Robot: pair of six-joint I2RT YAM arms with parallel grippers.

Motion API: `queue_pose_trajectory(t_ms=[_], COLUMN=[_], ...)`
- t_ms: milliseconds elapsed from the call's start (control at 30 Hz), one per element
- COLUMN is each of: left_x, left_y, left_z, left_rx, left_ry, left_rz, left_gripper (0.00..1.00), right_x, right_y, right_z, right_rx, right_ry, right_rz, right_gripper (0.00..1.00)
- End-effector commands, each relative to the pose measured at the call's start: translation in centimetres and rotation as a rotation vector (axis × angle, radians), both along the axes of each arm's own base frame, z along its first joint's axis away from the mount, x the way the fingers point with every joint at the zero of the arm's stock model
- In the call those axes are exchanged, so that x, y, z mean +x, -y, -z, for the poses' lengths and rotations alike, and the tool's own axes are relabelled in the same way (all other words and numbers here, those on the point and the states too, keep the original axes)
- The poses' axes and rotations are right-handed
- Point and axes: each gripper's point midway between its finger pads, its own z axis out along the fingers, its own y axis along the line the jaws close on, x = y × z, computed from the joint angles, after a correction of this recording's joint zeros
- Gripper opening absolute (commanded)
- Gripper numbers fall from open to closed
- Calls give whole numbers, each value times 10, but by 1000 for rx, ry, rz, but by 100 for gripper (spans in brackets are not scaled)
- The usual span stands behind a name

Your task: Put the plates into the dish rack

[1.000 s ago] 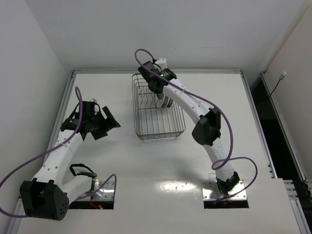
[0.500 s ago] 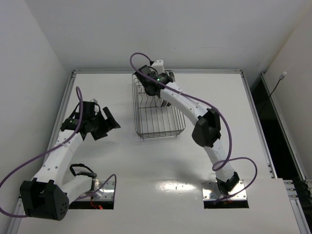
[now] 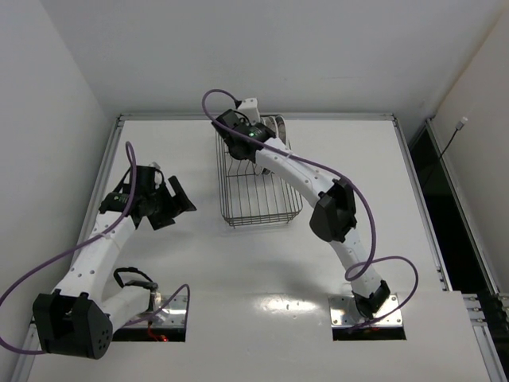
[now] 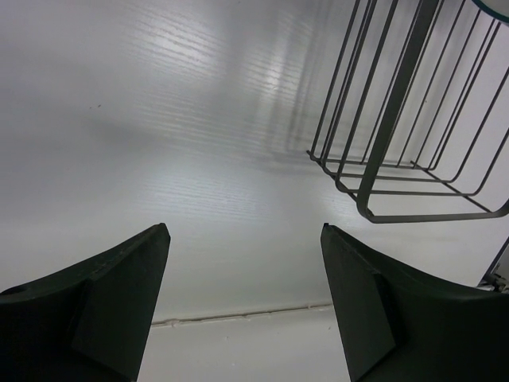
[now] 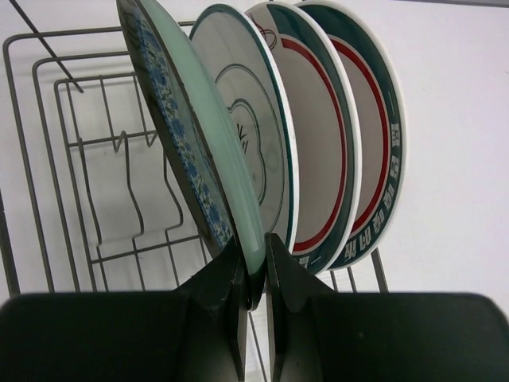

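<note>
Setting: A white desk [image 3: 358, 159] boxed in by pale walls, with two arms bolted at its near edge and a black wire dish rack [image 3: 262, 216] standing mid-desk.
Right jaws: Clamped on the rim of the small teal plate [image 5: 187, 135], which rises tilted straight out from the tips.
Beside the held plate: Just right of it, the pale grey ringed plate [image 5: 238, 119], a white green-and-red banded plate [image 5: 318, 143] and its twin [image 5: 374, 143] stand on edge, close-packed in the rack.
What changed: Within the past second the right arm [image 3: 302, 171] has only shifted and turned slightly at the rack's far end, with the teal plate alongside the other three.
What it means: The last plate looks all but home, with seating and release seemingly left. Whether its hidden edge touches wire cannot be told.
Left jaws: Spread wide, empty and unmoved over bare desk, the rack's corner ahead to their right.
</note>
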Motion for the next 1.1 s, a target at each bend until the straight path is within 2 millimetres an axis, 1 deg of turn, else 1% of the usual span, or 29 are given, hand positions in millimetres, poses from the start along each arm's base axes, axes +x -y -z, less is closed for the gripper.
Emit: queue_pose_trajectory(t_ms=[0, 33, 67, 100, 133, 200, 233, 300, 333, 367, 400, 433, 467, 500, 533, 567, 600, 667, 700, 733, 767, 833, 900, 933, 967, 1000, 1067], left_x=[0, 0, 1, 1, -1, -1, -1, -1, -1, -1, -1, -1, -1, -1, -3, -3, -3, -5, -4, -4, -6, -6, -6, -6, -6, -6, -6], left_y=[-1, -1, -3, -3, -3, -3, -3, -2, -2, -2, -2, -2, -2, -4, -5, -5, -5, -5, -7, -7, -7, -7, -7, -7, -7, -7, -7], left_z=[-3, -3, -2, -2, 1, 1, 1, 3, 3, 3, 3, 3, 3, 3, 6, 6, 6, 7, 7, 7, 11, 11, 13, 13, 13, 13, 13], left_rx=[4, 4, 12, 12, 13, 13, 13, 6, 6, 6, 11, 11, 11, 16, 16, 16, 16, 22, 22, 22, 22, 22, 23, 23, 23, 23, 23], left_ry=[4, 4, 5, 5, -4, -4, -4, -14, -14, -14, -12, -12, -12, -10, -19, -19, -19, -26, -26, -26, -35, -35, -44, -44, -44, -44, -44], left_rz=[13, 13, 8, 8, 8, 8, 8, 13, 13, 13, 20, 20, 20, 19, 19, 19, 19, 26, 17, 17, 17, 17, 17, 17, 17, 17, 17], left_gripper=[74, 74, 74, 74, 74, 74, 74, 74, 74, 74, 74, 74, 74, 74, 74, 74, 74, 74, 74, 74, 74, 74, 74, 74, 74, 74, 74], right_x=[6, 5, 4, 4, 4, 6, 7, 8, 10, 11, 12, 16, 15, 19, 18, 21, 20, 23, 20, 19, 20, 16, 12, 10, 5, 7, 6], right_y=[-5, -3, -8, -6, -6, -6, -6, -8, -10, -13, -14, -12, -11, -9, -9, -6, -7, -4, -4, -6, -4, -5, -2, 4, 2, 4, 8], right_z=[-13, -28, -26, -35, -35, -35, -28, -25, -20, -9, -6, 0, 7, 19, 26, 32, 42, 43, 53, 54, 62, 79, 82, 79, 76, 61, 48], right_rx=[-11, 0, -4, -3, -3, -13, -31, -33, -38, -44, -45, -38, -52, -52, -66, -59, -70, -50, -50, -31, -14, 22, 29, 17, 17, 37, 37], right_ry=[79, 108, 110, 129, 129, 133, 121, 119, 115, 96, 95, 85, 71, 54, 40, 31, 8, 3, -17, -19, -46, -98, -111, -103, -93, -48, -24], right_rz=[22, 24, 11, 15, 15, 17, 12, 12, 12, 3, 2, 9, 8, 16, 15, 23, 16, 24, 21, 22, 19, 16, 37, 60, 61, 70, 70], right_gripper=[0, 0, 0, 0, 0, 0, 0, 0, 0, 0, 0, 0, 0, 0, 0, 0, 0, 0, 0, 0, 0, 0, 0, 0, 0, 0, 0])
